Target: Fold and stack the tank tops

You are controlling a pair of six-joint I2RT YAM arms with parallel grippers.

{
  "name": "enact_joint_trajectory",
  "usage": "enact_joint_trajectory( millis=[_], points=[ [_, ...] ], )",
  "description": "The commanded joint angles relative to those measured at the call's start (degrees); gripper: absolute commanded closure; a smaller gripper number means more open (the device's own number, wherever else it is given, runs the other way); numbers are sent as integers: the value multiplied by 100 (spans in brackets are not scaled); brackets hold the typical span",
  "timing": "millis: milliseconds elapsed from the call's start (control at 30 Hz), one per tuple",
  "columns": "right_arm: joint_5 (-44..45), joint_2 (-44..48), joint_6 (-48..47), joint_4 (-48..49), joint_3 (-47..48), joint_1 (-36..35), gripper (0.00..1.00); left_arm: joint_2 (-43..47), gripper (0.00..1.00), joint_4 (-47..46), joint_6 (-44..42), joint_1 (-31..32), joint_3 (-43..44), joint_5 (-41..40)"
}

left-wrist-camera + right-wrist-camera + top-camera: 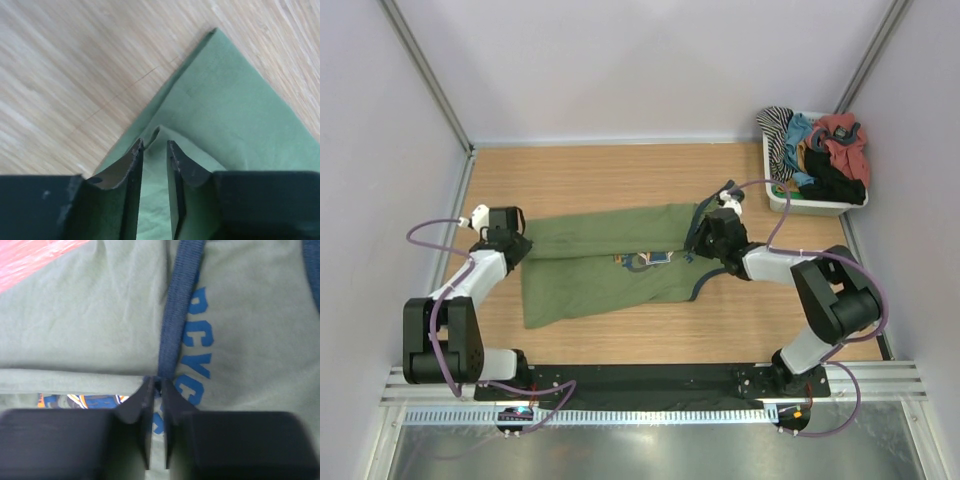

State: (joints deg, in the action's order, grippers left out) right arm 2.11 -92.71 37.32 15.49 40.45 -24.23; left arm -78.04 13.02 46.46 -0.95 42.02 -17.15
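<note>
Green top (590,265) mid-table, half folded lengthwise.
Left gripper (155,145) lets go of its hem (159,107), right gripper (158,382) its trim (172,315); the fold is laid down.

A light, grained wooden tabletop (600,170) spans the cell; plain pale lilac wall panels (650,60) close it on three sides; slim aluminium posts (425,70) rise from the back corners; a brushed steel sheet (650,455) runs along the near edge; the light is soft, even.

Olive green tank top (590,265) with dark blue trim (175,315) and blue lettering (198,352).
</note>
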Motion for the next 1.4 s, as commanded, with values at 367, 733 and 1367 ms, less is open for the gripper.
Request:
enact_joint_trajectory(
  millis=[367,733,1367],
  points=[
    [1371,922,-49,465,-459,-91,56,862,38,-141,312,-2,-476,-755],
    [2118,421,196,-1046,753,163,38,-571,33,34,136,-72,613,-307],
    [1872,-2118,583,-3130,4400,1157,37,-1231,38,96,13,-177,1195,-447]
  ],
)
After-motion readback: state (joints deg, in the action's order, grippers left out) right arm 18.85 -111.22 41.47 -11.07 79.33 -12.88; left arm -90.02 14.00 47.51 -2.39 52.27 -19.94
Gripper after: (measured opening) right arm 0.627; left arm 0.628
